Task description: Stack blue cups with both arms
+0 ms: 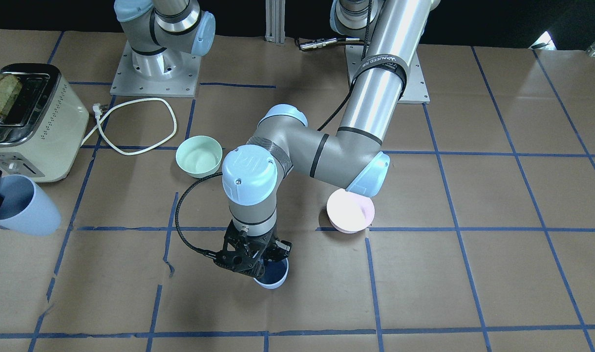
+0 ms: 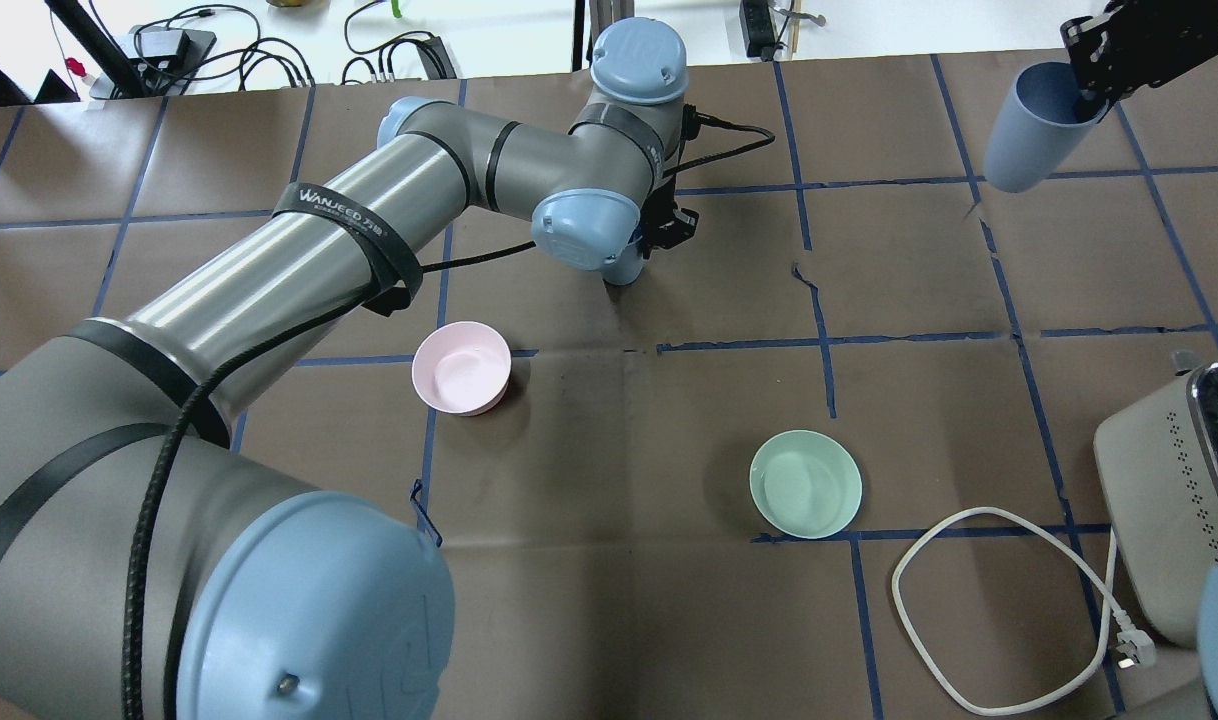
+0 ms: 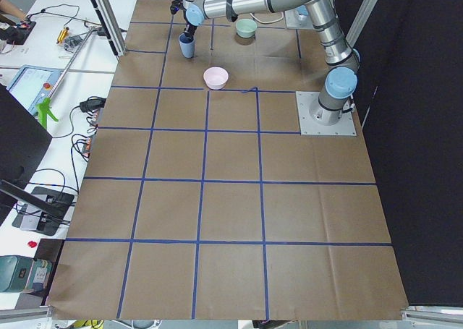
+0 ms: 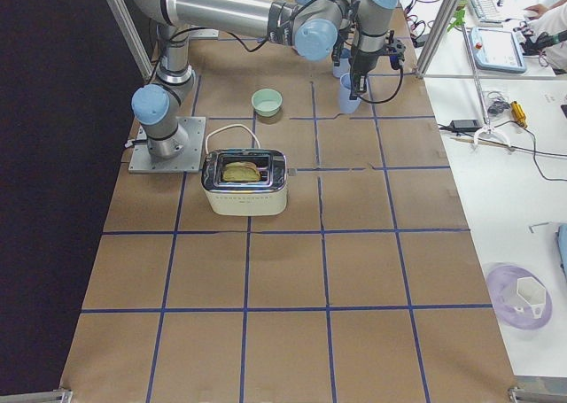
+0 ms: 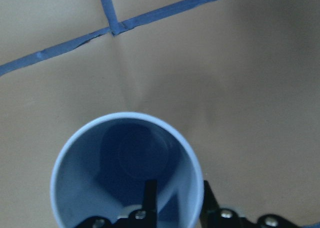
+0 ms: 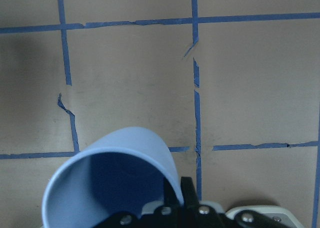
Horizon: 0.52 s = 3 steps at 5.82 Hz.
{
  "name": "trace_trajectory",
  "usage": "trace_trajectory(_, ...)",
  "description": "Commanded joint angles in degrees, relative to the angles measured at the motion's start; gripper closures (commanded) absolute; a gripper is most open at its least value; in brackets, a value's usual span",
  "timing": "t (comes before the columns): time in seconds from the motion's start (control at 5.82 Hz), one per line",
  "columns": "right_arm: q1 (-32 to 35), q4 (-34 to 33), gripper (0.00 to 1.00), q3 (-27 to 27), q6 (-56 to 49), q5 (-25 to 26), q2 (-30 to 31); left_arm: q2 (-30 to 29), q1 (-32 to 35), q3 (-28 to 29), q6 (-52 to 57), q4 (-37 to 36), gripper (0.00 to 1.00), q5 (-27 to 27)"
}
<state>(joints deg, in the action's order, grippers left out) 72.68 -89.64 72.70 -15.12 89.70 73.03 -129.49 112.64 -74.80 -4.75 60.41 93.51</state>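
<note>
Elbow bent, left arm (image 2: 299,240) reaches across the table with its wrist pointing straight down. The left gripper (image 1: 257,258) straddles the rim of an upright blue cup (image 1: 274,279) standing on the paper, jaws now opening to release it. The right gripper (image 2: 1109,72) clamps the other blue cup (image 2: 1031,135), tilted in the air near the toaster (image 1: 38,122).

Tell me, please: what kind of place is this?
Probably a robotics lab: a left arm and a right arm bolted to a table with a blue tape grid, and a bench of cables beside it.
</note>
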Motion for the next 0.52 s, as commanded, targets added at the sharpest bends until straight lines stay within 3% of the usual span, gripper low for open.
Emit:
trace_trajectory(0.0,0.1,0.1,0.93,0.4,0.1,0.0,0.2,0.5,0.1,0.1,0.0,0.4,0.02,-0.4)
trace_trajectory(0.34,1.9,-0.4,0.93,3.7,4.0,0.4,2.6,6.4,0.0,0.7,-0.3,3.3,0.02,-2.4)
